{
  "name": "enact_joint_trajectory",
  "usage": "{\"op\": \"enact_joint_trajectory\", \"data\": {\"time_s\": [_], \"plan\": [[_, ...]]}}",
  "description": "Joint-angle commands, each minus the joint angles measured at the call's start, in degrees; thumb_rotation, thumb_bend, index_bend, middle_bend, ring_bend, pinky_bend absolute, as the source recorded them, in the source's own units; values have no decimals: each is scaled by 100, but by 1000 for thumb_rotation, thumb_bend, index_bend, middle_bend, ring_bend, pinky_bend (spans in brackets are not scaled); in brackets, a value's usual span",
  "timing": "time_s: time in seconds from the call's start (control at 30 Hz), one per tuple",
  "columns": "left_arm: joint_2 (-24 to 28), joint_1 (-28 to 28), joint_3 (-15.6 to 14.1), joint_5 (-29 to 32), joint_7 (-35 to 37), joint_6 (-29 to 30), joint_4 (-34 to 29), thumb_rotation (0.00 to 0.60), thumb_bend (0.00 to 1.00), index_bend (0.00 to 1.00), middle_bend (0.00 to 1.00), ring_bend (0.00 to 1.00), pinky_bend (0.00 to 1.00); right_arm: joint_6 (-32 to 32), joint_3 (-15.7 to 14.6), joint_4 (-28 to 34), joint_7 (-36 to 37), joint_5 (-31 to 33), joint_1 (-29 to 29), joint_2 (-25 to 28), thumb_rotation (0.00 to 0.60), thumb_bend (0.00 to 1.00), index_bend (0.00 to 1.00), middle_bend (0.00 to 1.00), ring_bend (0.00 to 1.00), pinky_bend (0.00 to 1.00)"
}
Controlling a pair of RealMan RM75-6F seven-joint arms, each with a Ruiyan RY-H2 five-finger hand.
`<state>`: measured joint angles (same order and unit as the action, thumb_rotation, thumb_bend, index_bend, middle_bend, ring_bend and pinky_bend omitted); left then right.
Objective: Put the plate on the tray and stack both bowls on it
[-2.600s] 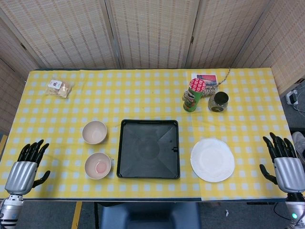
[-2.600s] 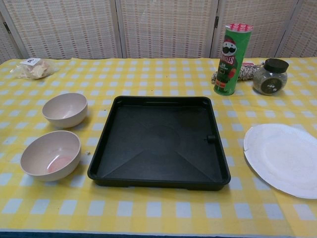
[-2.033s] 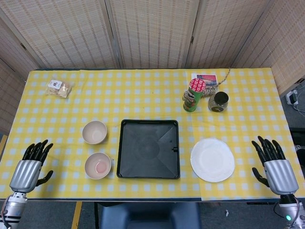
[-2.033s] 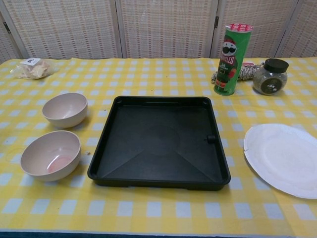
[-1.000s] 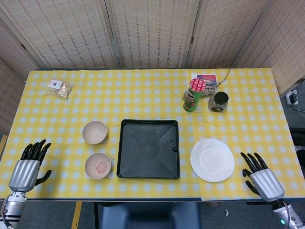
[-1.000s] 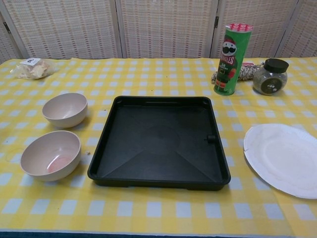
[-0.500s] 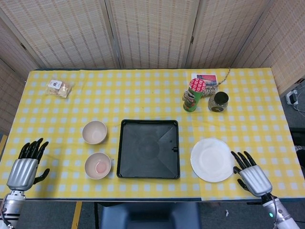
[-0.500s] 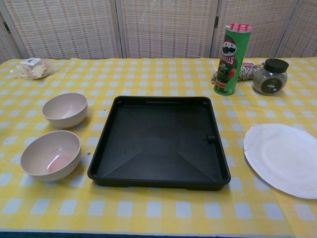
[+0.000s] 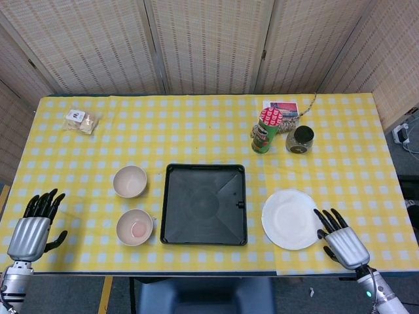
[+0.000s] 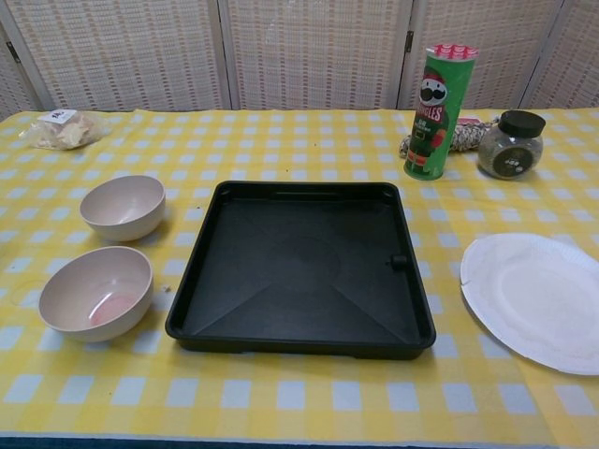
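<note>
A black tray [image 9: 204, 204] [image 10: 301, 267] lies at the table's front middle with nothing in it. A white plate [image 9: 292, 219] [image 10: 537, 300] rests on the cloth to its right. Two beige bowls stand left of the tray: the far bowl [image 9: 129, 181] [image 10: 123, 206] and the near bowl [image 9: 135, 227] [image 10: 95, 291], which has a pink patch inside. My right hand [image 9: 341, 241] is open at the front edge, its fingertips just beside the plate's right rim. My left hand [image 9: 33, 226] is open at the front left corner, well away from the bowls. Neither hand shows in the chest view.
A green Pringles can [image 9: 266, 131] [image 10: 433, 111], a dark-lidded jar [image 9: 300, 139] [image 10: 510, 144], a coil of rope and a card stand behind the plate. A clear snack bag [image 9: 82, 120] [image 10: 61, 128] lies at the far left. Woven screens close off the back.
My right hand has slid left along the front edge until its fingertips reach the plate's rim. My left hand has shifted slightly forward. Tray, plate and bowls have not moved.
</note>
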<state>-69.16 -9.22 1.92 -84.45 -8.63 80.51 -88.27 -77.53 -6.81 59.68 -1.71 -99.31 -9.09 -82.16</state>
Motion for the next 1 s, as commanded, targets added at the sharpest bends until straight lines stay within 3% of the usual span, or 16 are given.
{"op": "enact_joint_trajectory", "data": {"time_s": [0.03,0.57,1.0], "plan": [[35,21,0,-27,65,41,-16,600,339,0,4,0,34,-38,-2,-132,63,-18,-20,-106,600,368,485,24,26,0],[24,89,91,123,-127,178,-39,600,430,0,6,3,32,-35,5,-581,52,-11,-120,-493,600,369,509,54,53,0],[159,15,-11,113,35,-115,-201,600,465,0,81,47,35,-529,130,-1203,157,-121,-196,-992,600,369,642,178,159,0]]}}
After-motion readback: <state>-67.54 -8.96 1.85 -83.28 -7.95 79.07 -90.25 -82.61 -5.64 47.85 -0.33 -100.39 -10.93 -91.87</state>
